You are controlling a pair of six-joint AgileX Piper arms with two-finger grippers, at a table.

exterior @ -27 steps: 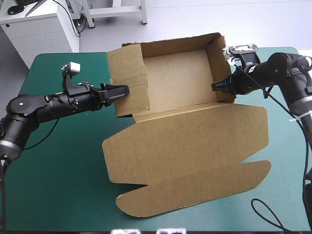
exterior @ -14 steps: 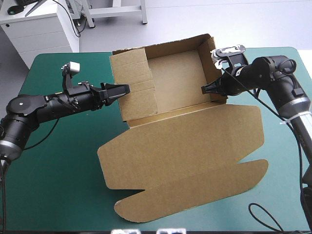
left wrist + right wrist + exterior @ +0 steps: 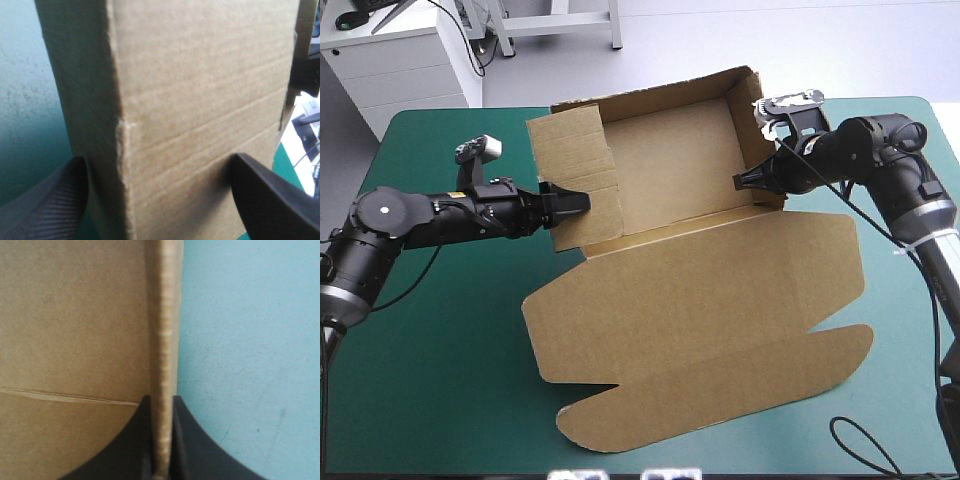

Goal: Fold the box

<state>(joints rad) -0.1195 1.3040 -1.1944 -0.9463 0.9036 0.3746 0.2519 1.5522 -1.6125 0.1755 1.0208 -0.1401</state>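
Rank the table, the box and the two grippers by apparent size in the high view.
1. table
2. box
3. left gripper and right gripper: they look much alike, and each is partly hidden at a box wall, so I leave them unranked.

Left gripper (image 3: 576, 199) jaws apart; right gripper (image 3: 741, 182) jaws all but closed, apparently clamping.
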